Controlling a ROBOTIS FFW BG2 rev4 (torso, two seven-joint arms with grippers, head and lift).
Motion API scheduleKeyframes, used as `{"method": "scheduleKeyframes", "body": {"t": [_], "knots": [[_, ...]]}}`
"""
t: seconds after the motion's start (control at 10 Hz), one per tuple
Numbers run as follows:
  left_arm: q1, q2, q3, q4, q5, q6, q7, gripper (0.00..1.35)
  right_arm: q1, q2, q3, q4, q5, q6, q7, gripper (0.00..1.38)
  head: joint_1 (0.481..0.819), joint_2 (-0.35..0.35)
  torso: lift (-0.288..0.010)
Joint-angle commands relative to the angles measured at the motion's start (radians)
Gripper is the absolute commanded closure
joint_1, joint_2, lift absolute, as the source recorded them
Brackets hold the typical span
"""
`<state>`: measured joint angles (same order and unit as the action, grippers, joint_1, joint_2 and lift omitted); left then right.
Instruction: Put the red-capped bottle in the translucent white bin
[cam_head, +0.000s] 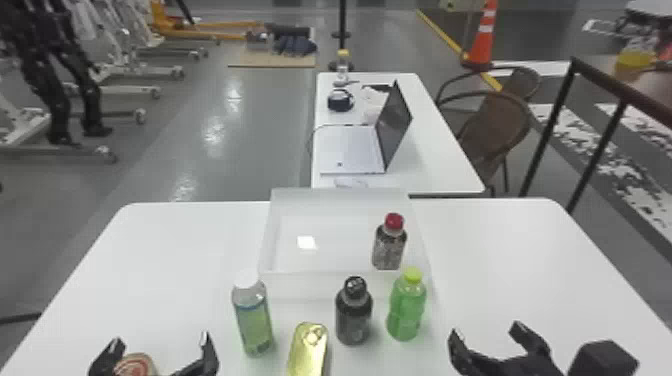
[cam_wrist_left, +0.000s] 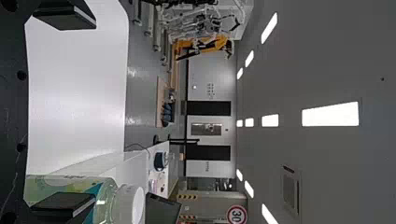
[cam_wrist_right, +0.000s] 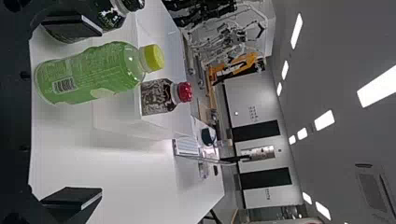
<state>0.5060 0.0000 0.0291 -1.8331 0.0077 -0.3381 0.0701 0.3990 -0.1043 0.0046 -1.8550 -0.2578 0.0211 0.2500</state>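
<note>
Scanning left to right: left gripper (cam_head: 160, 339) sat wide. Red-capped bottle (cam_head: 389, 246) stood upright inside the translucent white bin (cam_head: 310, 274), toward its right side (looked done to me). Right gripper (cam_head: 485, 330), the nearer, was wide and empty; the bottle lay ahead and left of its jaws, past the green bottle (cam_head: 406, 307). I figured backing straight out suited.
</note>
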Motion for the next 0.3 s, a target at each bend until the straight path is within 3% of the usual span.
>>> {"method": "scheduleKeyframes", "body": {"t": [0.0, 0.2], "knots": [[0.002, -0.003, 0.000, 0.000, 0.000, -0.001, 0.001, 0.01, 0.001, 0.000, 0.000, -0.001, 0.000, -0.006, 0.000, 0.09, 0.549, 0.000, -0.100], [0.002, -0.003, 0.002, 0.000, 0.000, -0.002, 0.001, 0.01, 0.001, 0.000, 0.000, -0.001, 0.000, -0.007, 0.000, 0.09, 0.549, 0.000, -0.100]]}}
